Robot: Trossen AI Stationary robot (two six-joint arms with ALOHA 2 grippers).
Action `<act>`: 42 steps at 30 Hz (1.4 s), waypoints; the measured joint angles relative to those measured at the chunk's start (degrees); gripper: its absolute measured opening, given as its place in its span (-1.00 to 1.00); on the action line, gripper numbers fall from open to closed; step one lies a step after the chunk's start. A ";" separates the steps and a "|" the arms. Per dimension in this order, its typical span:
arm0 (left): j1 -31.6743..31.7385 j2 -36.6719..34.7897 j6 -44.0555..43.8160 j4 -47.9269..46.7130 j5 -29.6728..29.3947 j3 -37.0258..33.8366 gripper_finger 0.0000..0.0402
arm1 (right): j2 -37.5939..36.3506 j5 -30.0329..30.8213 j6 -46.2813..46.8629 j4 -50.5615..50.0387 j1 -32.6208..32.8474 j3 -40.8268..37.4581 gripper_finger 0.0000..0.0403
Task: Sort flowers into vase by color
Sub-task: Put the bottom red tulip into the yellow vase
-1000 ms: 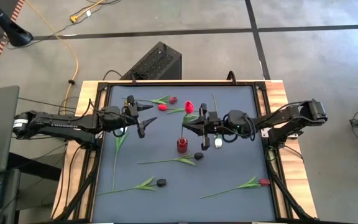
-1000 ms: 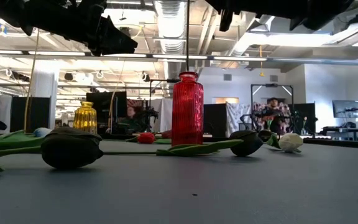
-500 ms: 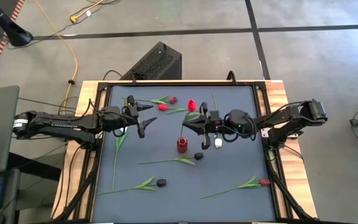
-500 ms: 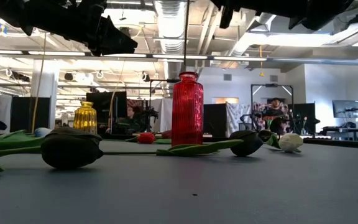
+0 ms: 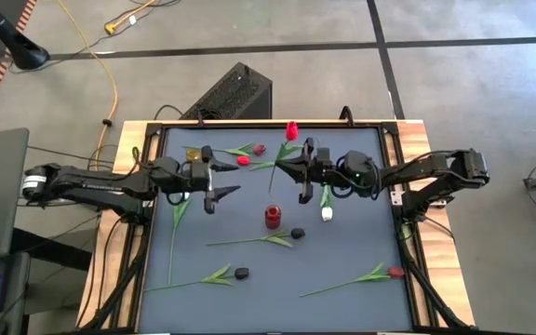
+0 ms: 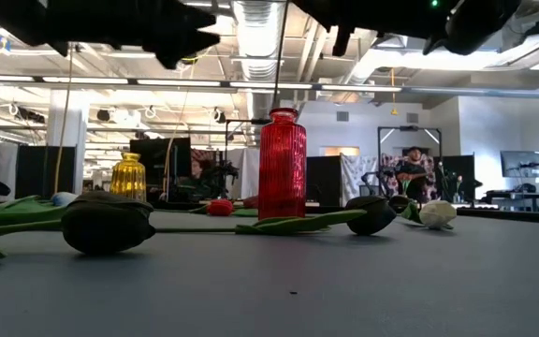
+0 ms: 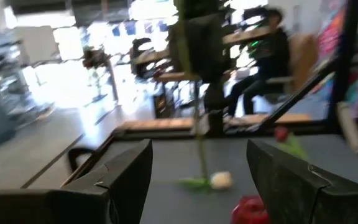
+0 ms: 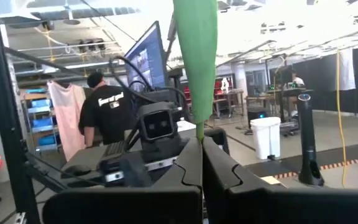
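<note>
Right gripper (image 5: 298,172) pinched red tulip (image 5: 292,130) by stem, above red vase (image 5: 273,218). Left gripper (image 5: 220,180) hovered nearby, fingers spread, empty.

open-plan robotics lab: exposed ceiling ducts (image 6: 255,23), monitors (image 8: 146,59), other workstations w/ people (image 6: 410,168).

My right pincer (image 5: 298,173) pinches a green stem topped by a red tulip (image 5: 292,129). Below stands a ribbed red vase (image 6: 282,164) on the dark grey mat (image 5: 342,251); farther back a yellow vase (image 6: 128,177). Loose buds (near-black (image 5: 241,273), white (image 5: 327,214), red (image 5: 395,273)) keep green leaves.
</note>
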 joint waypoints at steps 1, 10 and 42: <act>-0.02 1.56 -0.39 2.45 0.83 0.00 0.25 | -0.01 0.00 0.07 -0.01 -0.08 0.00 -0.90; 0.10 17.08 -5.99 21.30 0.76 2.16 0.25 | 8.29 -0.04 0.13 5.20 1.46 1.45 -0.90; 0.64 20.36 -5.93 2.90 3.73 10.97 0.25 | 9.65 -1.40 -1.42 -1.34 1.67 4.11 -0.90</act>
